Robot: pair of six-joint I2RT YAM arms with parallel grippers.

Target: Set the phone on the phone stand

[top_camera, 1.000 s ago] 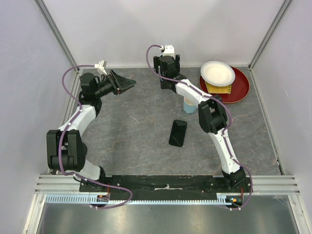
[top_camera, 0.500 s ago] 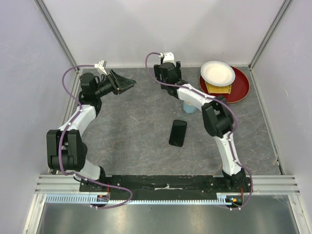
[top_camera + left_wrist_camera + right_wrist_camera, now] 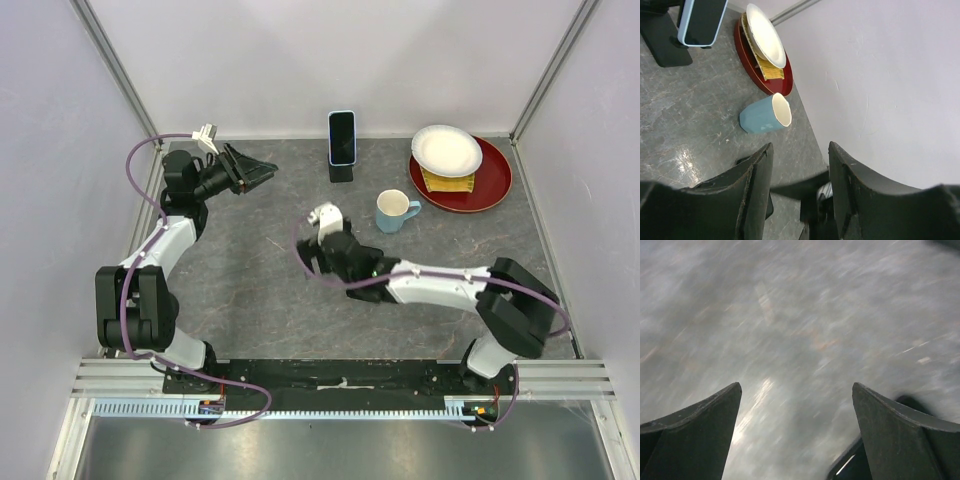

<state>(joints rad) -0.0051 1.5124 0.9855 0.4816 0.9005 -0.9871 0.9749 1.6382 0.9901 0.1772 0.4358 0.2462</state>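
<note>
Phone (image 3: 342,137) sits on the phone stand (image 3: 341,173), back-centre of the tabletop (image 3: 260,270); mug (image 3: 394,210) just right and nearer; stacked plates (image 3: 446,150) far right, behind the mug.

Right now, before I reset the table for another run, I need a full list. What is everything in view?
phone: two, one with a dark screen in a light blue case, upright on the stand at the back of the table, the other black, lying flat on the table under the right arm
phone stand: one, black, back centre
mug: one, light blue with a white inside, upright, right of centre
red plate: one, back right corner
yellow flat item: one, lying on the red plate
white plate: one, on top of the yellow item
table: one, grey
left gripper: one, black, open, raised at the back left
right gripper: one, black, open, low over the table centre
</note>
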